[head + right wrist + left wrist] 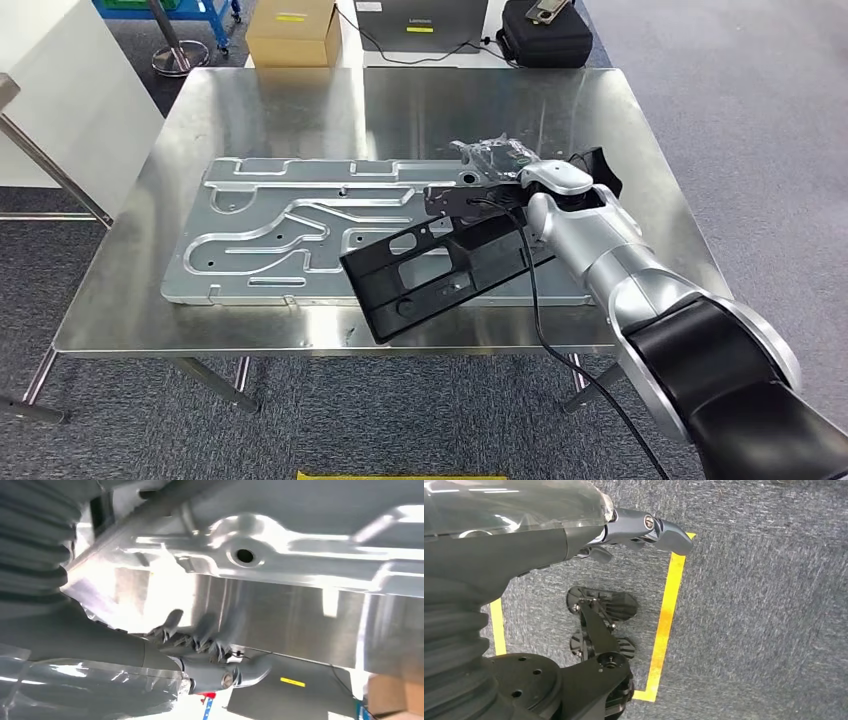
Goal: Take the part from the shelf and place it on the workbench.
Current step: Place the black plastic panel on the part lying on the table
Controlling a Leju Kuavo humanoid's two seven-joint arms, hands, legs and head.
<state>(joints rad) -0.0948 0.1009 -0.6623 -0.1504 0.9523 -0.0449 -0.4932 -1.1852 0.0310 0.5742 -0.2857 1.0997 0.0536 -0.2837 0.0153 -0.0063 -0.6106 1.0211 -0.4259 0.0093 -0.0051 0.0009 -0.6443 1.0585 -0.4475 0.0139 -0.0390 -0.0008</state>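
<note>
From the head view, the black part [445,270] lies tilted across the near right end of the large silver plate [270,235] on the tabletop [400,100], its near corner overhanging the plate's front edge. The right hand [490,175] hangs over the part's far end, probably to set it down; whether its fingers grip the part I cannot tell. In the left wrist view, the left hand [644,530] hangs over carpet [764,605], fingers slack, holding nothing. The right wrist view shows the plate's underside-like ribs close by, with the thumb [235,672] holding nothing visible.
</note>
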